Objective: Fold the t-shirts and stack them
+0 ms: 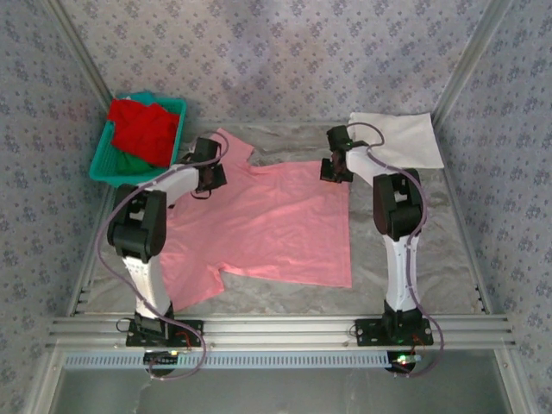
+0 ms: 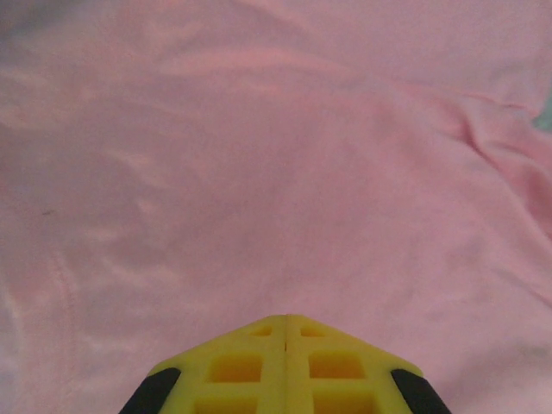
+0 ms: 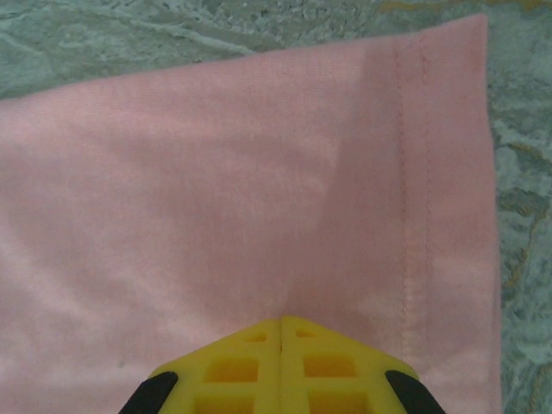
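So the biggest thing was the table (image 1: 435,246), a grey marbled top, with a bare strip of it just right of the right gripper (image 1: 335,172) in the wrist view (image 3: 522,216). Next up, the pink t-shirt (image 1: 267,228) was spread flat across the middle, lying under both grippers and running from them back toward the arm bases.

The right gripper sat at the shirt's far right corner, and from its wrist camera you could see the stitched hem (image 3: 414,172) running straight ahead, just right of the fingertips. The left gripper (image 1: 210,177) was down on the shirt's far left part, near the sleeve, with smooth pink cloth (image 2: 276,172) ahead of it on all sides.

The teal basket (image 1: 102,159) was off to the left of the left gripper, near it but not touching. A red t-shirt (image 1: 142,125) was heaped in it, over a green t-shirt (image 1: 129,162). The white t-shirt (image 1: 398,138) lay folded flat, just beyond and right of the right gripper.

Both grippers' yellow jaws were pressed together, tips on the pink cloth (image 2: 285,321) (image 3: 282,321). Couldn't tell whether either had cloth pinched.
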